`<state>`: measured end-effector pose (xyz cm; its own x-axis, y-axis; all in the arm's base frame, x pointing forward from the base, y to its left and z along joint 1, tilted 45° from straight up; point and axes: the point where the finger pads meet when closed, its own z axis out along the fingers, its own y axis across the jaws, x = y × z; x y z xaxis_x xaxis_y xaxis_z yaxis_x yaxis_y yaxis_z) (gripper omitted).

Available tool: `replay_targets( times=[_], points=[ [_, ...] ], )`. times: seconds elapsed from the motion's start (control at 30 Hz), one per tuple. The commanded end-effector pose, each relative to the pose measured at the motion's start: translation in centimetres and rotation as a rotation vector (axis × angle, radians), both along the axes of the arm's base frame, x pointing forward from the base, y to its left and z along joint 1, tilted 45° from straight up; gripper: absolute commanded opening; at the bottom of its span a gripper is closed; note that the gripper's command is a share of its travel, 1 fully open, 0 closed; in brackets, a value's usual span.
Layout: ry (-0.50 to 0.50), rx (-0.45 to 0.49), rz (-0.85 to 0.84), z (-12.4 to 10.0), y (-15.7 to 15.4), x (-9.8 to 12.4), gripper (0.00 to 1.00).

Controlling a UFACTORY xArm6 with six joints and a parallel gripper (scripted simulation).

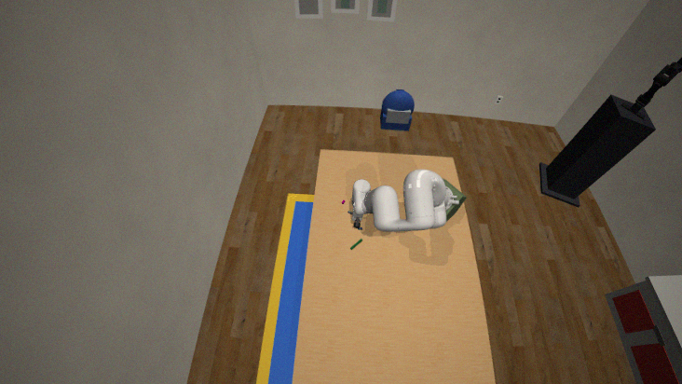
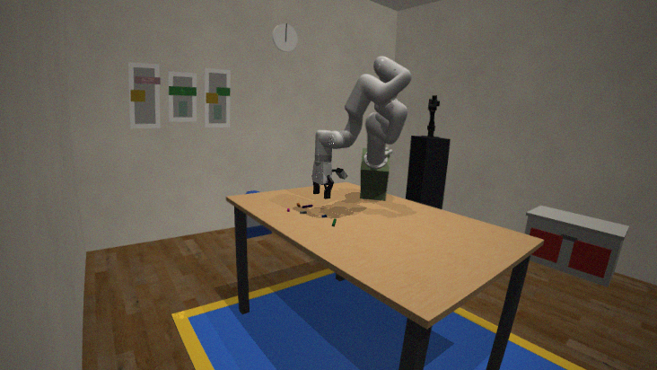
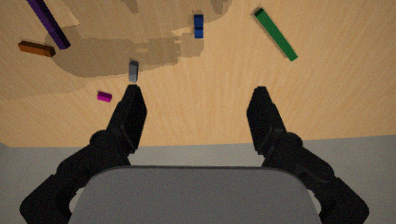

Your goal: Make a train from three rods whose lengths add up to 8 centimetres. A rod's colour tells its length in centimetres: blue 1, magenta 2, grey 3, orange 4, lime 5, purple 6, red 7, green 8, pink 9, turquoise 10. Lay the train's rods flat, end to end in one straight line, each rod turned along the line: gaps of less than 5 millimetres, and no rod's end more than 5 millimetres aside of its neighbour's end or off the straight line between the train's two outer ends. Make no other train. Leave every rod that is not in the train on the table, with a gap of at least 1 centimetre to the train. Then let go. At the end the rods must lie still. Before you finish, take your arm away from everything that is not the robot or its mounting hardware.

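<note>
My gripper (image 2: 321, 195) (image 3: 197, 98) is open and empty, above the table. In the wrist view, blue (image 3: 198, 33) (image 2: 324, 215) shows ahead between the fingers, with a dark line across it; it looks like two short rods end to end in line, any gap too small to judge. A grey rod (image 3: 133, 72) (image 2: 302, 212) lies just beyond the left fingertip, a magenta rod (image 3: 104, 96) (image 2: 288, 209) (image 1: 343, 202) left of that finger. An orange rod (image 3: 36, 48) (image 2: 298, 205) and a purple rod (image 3: 49, 23) (image 2: 307, 206) lie far left. A green rod (image 3: 276, 35) (image 2: 334, 222) (image 1: 356, 244) lies slanted at right.
The wooden table (image 1: 396, 305) (image 2: 390, 248) carries the arm on a green base (image 2: 373, 183). The table's edge runs below the fingers in the wrist view. Arm shadows fall across the rods' area. In the wrist view the purple rod's far end is cut off.
</note>
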<state>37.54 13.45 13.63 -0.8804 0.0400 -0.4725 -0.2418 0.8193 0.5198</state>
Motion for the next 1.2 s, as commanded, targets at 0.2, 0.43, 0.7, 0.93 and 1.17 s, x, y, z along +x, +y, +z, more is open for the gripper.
replay_targets(
  times=[0.2, 0.43, 0.7, 0.93, 1.17],
  points=[
    [0.136, 0.088, -0.166, -0.8, -0.9, 0.5, 1.0],
    [0.309, 0.202, -0.377, -1.9, -2.1, 1.0, 1.0],
    [0.485, 0.32, -0.597, -3.1, -3.3, 1.5, 1.0],
    [0.609, 0.405, -0.753, -3.9, -4.2, 1.8, 1.0],
    [0.761, 0.512, -0.946, -5.0, -5.3, 2.1, 1.0]
  ],
)
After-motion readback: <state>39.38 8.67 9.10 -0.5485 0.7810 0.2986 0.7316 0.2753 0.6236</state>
